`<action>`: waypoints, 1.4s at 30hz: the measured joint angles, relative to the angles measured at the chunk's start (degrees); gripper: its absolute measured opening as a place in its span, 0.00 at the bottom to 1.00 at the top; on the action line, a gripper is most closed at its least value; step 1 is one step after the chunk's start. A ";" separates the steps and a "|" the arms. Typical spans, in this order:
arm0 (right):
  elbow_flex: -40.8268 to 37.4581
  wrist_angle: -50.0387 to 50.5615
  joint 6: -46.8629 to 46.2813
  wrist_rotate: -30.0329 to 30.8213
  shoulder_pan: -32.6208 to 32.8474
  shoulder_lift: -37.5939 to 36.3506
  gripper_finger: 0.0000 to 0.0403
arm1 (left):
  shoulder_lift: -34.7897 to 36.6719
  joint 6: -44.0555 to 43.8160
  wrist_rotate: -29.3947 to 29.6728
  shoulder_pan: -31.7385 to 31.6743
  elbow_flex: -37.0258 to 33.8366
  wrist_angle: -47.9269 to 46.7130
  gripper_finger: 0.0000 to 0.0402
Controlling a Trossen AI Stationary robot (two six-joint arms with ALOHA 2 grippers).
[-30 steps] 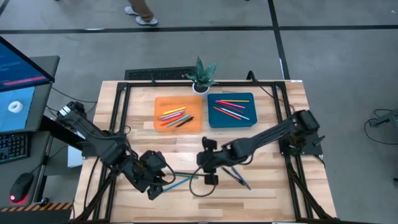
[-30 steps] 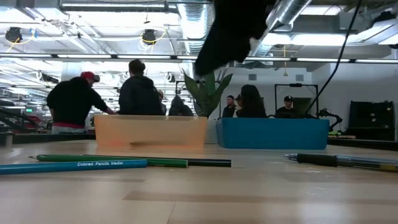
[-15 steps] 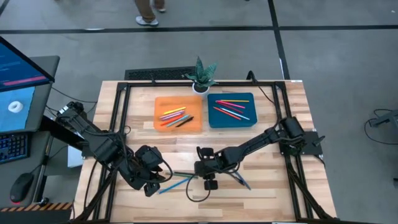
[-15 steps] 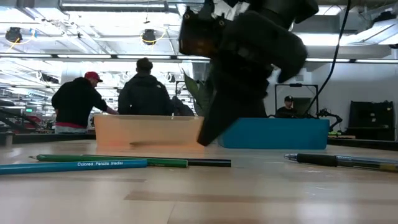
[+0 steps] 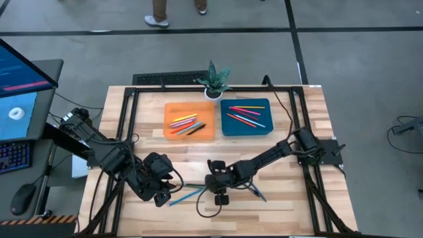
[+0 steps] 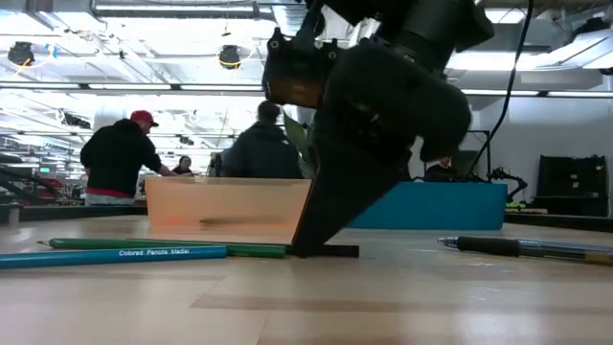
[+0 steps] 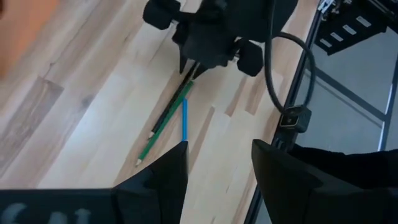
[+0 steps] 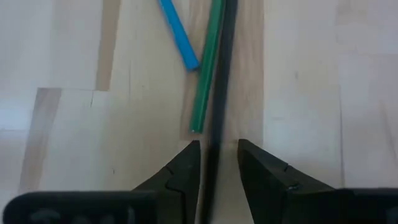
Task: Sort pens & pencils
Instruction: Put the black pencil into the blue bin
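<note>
1. A pale, straight-grained wooden table top [image 5: 291, 142] in a black metal frame stands on a grey concrete floor; people show in the room behind it.
2. A flat orange rectangular tray [image 5: 173, 131] lies mid-table with several coloured sticks in it. Just beside it, on the right arm's side, lies a matching blue rectangular tray [image 5: 228, 129] with red, pink and yellow sticks.
3. A small green spiky potted plant [image 5: 215, 79] stands at the far edge, between the trays.
4. Well in front of the orange tray lie a thin black pencil [image 8: 221, 81], a green pencil [image 8: 206, 74] touching along it, and a blue pencil [image 8: 177, 32] close by.
5. The right gripper [image 8: 216, 163] is tipped down onto the table, its narrow-set dark fingers either side of the black pencil's end.
6. A dark pen [image 6: 522, 247] lies apart, toward the right arm.
7. The left gripper [image 7: 217, 165] hovers near the pencils, fingers apart, empty.
</note>
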State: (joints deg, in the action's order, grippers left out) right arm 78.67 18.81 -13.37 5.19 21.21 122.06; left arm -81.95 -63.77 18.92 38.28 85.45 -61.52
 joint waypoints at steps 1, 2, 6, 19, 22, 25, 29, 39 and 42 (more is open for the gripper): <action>0.13 0.36 -0.25 -0.06 0.02 0.34 0.32 | 0.00 -0.02 0.00 0.00 0.00 -0.07 0.42; 0.31 0.85 -0.83 -0.29 -0.07 0.44 0.32 | 0.00 -0.04 0.00 0.00 0.00 -0.03 0.42; 0.28 3.00 -1.62 -0.38 -0.07 -0.25 0.24 | 0.00 -0.12 0.16 0.00 -0.02 -0.24 0.42; 0.13 8.83 -1.74 -1.09 -0.70 -1.15 0.02 | 0.00 -0.58 1.29 -0.01 -0.02 -0.52 0.42; -0.16 9.63 -2.63 -2.09 -1.15 -2.32 0.02 | 0.00 -0.79 1.29 0.00 -0.02 -0.53 0.42; -0.55 11.21 -3.24 -2.65 -2.12 -4.56 0.01 | 0.00 -0.79 1.29 0.00 -0.02 -0.53 0.42; -0.63 11.86 -3.39 -2.76 -4.27 -8.37 0.00 | 0.00 -0.79 1.36 0.00 -0.02 -0.57 0.42; -4.56 13.01 -3.30 -2.40 -9.41 -22.09 0.00 | 0.00 -0.39 4.11 0.00 -0.02 -0.85 0.42; -6.94 13.31 -3.29 -2.34 -10.47 -24.36 0.00 | 0.00 0.11 4.98 0.00 -0.02 -0.85 0.42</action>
State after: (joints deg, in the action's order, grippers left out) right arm 71.74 32.12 -16.66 2.85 10.74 97.70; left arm -81.95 -63.66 23.90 38.28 85.43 -62.37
